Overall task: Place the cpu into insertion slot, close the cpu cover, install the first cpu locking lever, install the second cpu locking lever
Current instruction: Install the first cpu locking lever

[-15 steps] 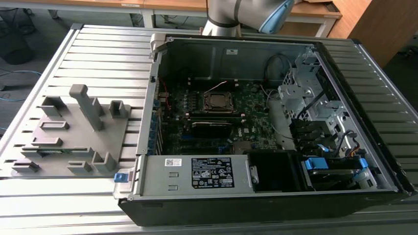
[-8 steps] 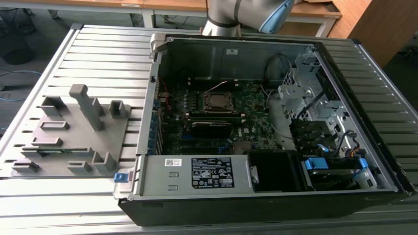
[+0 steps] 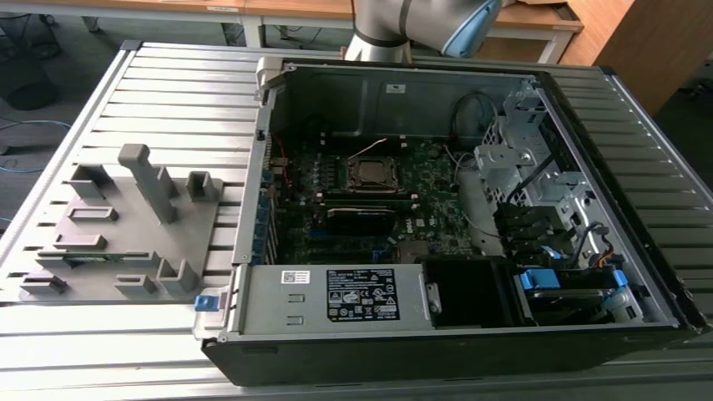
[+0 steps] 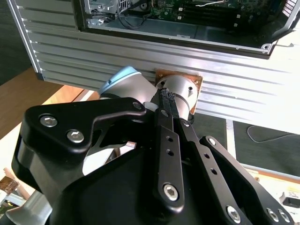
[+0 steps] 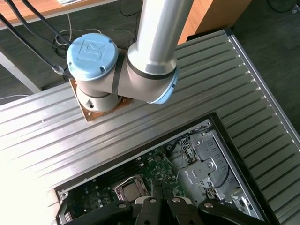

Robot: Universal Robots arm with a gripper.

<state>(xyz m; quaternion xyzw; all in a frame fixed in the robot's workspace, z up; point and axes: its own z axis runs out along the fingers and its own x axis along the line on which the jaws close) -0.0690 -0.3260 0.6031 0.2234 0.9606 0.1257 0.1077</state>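
Observation:
The insertion slot [image 3: 370,174] is a small square socket with a metal rim on the green board inside the open computer case; it also shows in the first wrist view [image 5: 130,191]. A silvery frame, the cpu cover, lies around it. I cannot tell whether the cpu sits in the slot. A thin wire locking lever [image 3: 369,149] stands up at the slot's far side. My gripper [image 4: 166,96] hangs high above the case near the arm's base, fingers together with nothing seen between them; its black body [image 5: 158,206] shows over the board.
The case [image 3: 446,351] lies open on a ribbed aluminium table [image 3: 167,92]. A grey fixture plate [image 3: 123,242] with upright holders sits at the exterior view's left. Drive cage and cables [image 3: 523,175] fill the case's right side. The arm's base [image 5: 96,89] is bolted behind the case.

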